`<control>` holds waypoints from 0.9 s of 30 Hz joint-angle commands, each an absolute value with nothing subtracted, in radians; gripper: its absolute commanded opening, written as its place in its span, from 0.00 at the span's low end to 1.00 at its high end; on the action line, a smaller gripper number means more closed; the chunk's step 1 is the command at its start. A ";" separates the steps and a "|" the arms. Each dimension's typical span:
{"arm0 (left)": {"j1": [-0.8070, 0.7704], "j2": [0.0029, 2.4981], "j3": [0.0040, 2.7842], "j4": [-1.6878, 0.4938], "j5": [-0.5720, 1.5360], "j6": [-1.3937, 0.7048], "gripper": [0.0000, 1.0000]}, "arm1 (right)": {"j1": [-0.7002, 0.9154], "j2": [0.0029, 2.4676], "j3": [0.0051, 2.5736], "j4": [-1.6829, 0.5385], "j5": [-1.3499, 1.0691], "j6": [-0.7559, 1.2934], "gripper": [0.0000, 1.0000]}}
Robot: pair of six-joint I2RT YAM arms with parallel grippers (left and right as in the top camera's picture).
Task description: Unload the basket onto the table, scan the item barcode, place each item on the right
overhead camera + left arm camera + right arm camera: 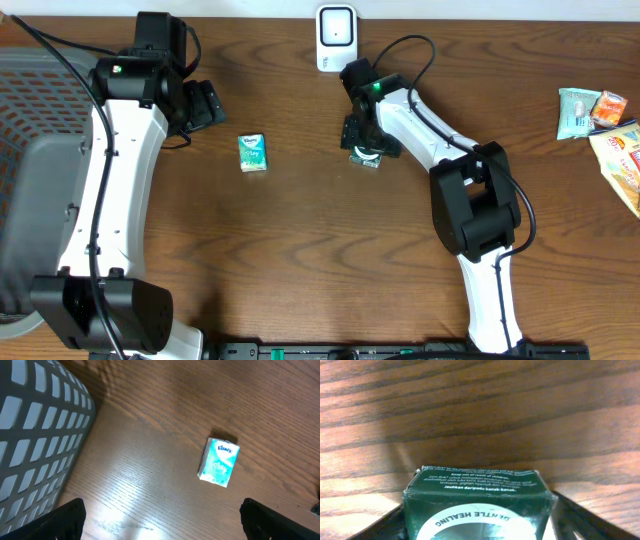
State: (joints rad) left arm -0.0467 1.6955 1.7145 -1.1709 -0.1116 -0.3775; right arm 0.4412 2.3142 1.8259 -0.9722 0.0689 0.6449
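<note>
Between the fingers of my right hand [478, 519] sits a small dark green box [477, 491], resting on the brown wood-grain table [480, 405]. Its upper face carries fine white print: "Zam-Buk" begins the small text, "Keep out of reach of children" stands in bolder letters, and "Jauhkan daripada kanak-kanak" runs below. On the face toward my wrist camera a white band curves round with "GENTLE HEALING" printed upside down. The corners of the box look a little worn and pale. One dark finger stands at each side of it, close against its walls, but I cannot tell whether they press it or only flank it. From overhead the green box [368, 158] lies under my right hand [362, 135], near the middle of the table and a little in front of the white scanner unit [336, 38] at the far edge. My left hand [161, 519] hangs wide apart with nothing between its fingers, over bare wood beside a grey slotted basket [35, 435]. Ahead of it lies a small teal tissue pack [219, 461] marked "Kleenex". Snack packets [600, 118] lie at the right edge of the table.
</note>
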 commanded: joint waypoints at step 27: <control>-0.044 1.700 1.717 -1.174 -0.128 -0.376 0.98 | 0.429 2.291 2.016 -0.891 0.035 0.405 0.50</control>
State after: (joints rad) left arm -0.0467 1.6955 1.7145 -1.1706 -0.1116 -0.3775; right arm 0.4343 2.3142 1.9522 -0.9226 0.0322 0.5041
